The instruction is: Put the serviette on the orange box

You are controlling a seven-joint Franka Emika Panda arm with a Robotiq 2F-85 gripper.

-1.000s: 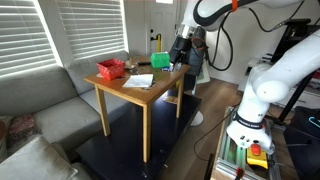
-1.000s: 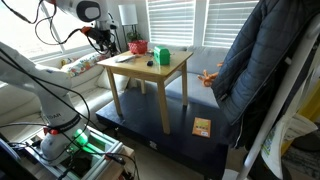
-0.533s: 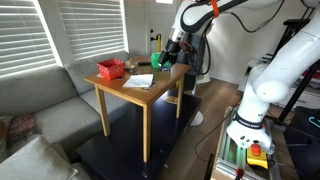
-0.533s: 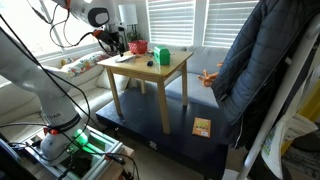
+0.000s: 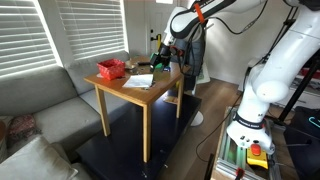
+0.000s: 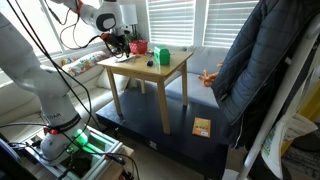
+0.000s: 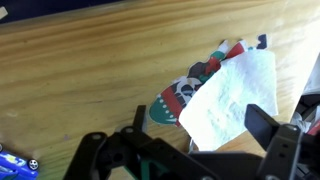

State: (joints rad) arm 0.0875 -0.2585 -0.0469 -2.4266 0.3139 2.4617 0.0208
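The serviette [image 7: 232,92] is a white paper napkin lying flat on the wooden table, partly over a green, red and white printed sheet [image 7: 178,98]. It shows as a pale patch in both exterior views [image 5: 139,80] [image 6: 122,59]. My gripper [image 7: 200,126] is open above it, with one finger on each side of the napkin's near corner, and holds nothing. In both exterior views the gripper [image 5: 160,52] [image 6: 120,44] hangs over the table. The orange box [image 5: 110,69] [image 6: 137,47] stands near a table edge, apart from the gripper, and is out of the wrist view.
A green box stands on the table [image 5: 150,95] near the gripper. A small blue thing [image 7: 12,160] lies at the wrist view's lower left. A grey sofa [image 5: 40,105] stands beside the table, and blinds hang behind it.
The arm has swung in over the table and lowered, so the gripper now hangs above the serviette. The serviette and both boxes have not moved.
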